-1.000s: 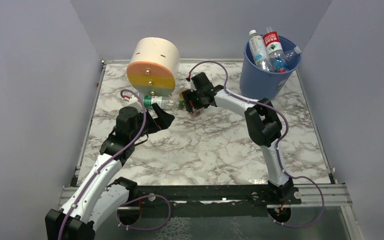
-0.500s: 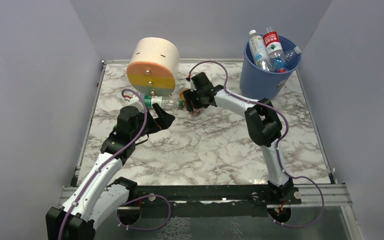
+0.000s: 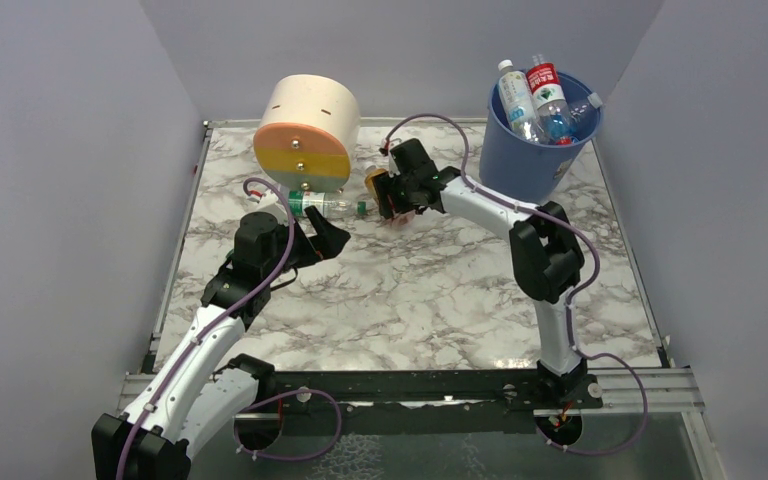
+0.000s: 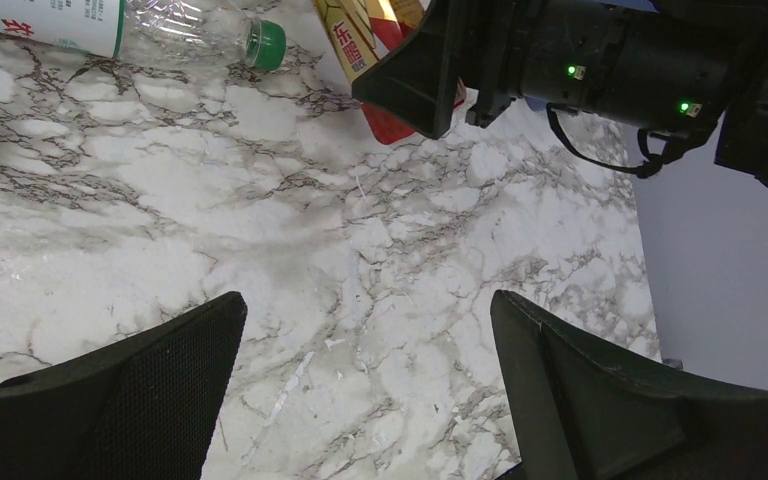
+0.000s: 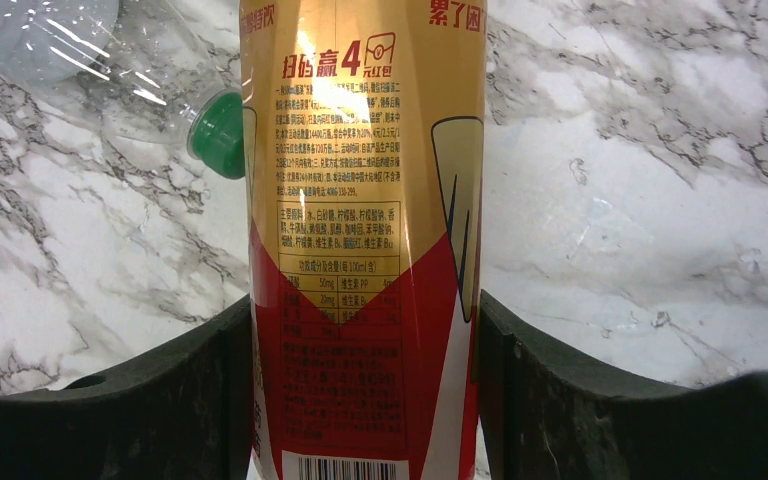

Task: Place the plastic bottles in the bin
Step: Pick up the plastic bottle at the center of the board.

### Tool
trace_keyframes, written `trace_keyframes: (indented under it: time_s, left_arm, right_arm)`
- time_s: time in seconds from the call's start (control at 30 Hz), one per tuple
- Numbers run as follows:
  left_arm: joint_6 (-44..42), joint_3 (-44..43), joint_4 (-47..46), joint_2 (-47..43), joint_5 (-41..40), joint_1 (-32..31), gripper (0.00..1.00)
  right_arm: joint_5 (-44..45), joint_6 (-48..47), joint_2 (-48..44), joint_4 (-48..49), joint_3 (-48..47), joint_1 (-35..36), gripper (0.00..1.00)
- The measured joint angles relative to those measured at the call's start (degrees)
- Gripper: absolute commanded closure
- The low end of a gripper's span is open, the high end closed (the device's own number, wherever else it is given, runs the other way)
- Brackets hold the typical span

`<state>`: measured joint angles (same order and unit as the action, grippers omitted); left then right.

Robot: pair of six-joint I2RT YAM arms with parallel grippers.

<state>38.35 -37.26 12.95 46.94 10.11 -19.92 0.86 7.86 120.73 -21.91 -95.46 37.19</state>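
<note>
Looking at the gold-and-red bottle [image 5: 360, 200] first: the right gripper [image 5: 360, 315] is pinching it, with a black pad pressing flat on each side of the body. The wrap is showing shiny gold up top and red lower down with a white swoosh, so the orange look is mostly coming from the label.

The writing is all Chinese. I'm reading "扫码赢4" in red with a big 4, "累了困" at the top edge, a small boxed ingredients list, a table mentioning 100ml, and a barcode [image 5: 345, 468] at the bottom. The left wrist view is catching what looks like "东鹏" too.

It's being held over the back middle of the marble table [image 3: 410, 290], just right of the cream, orange and yellow cylinder [image 3: 305, 130]. That's well apart from the bin [image 3: 520, 160], a blue bucket in the far right corner holding several bottles [image 3: 545, 90] that are sticking up, red and white labels showing.

A clear green-capped bottle [image 3: 325, 206] is lying just beside the held one, wearing a white label with a green band. The left gripper [image 4: 365, 300] is hanging over bare marble with its fingers spread wide and nothing between them.
</note>
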Motion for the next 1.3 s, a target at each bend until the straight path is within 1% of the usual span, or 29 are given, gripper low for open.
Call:
trace_keyframes:
  time_s: [0.53,0.73,0.97,1.13,1.3]
  left_arm:
    - [0.17,0.26,0.00,0.00,0.94,0.00,0.01]
    - [0.20,0.92,-0.81,0.33,2.19,0.00,0.01]
    - [0.17,1.05,-1.31,4.00,3.87,0.00,0.01]
    - [0.39,1.05,-1.84,5.05,4.79,0.00,0.01]
    - [0.59,0.26,-2.32,5.75,5.57,-0.24,0.01]
  right_arm:
    - [1.33,0.28,-8.66,-0.74,4.17,0.00,0.36]
    - [1.44,1.20,-14.01,-1.07,7.37,0.00,0.36]
    - [1.99,1.64,-20.98,-1.40,10.95,0.00,0.35]
    - [2.51,1.64,-25.73,-1.75,11.30,-0.31,0.35]
    - [2.25,1.66,-29.20,-1.79,11.30,-2.43,0.35]
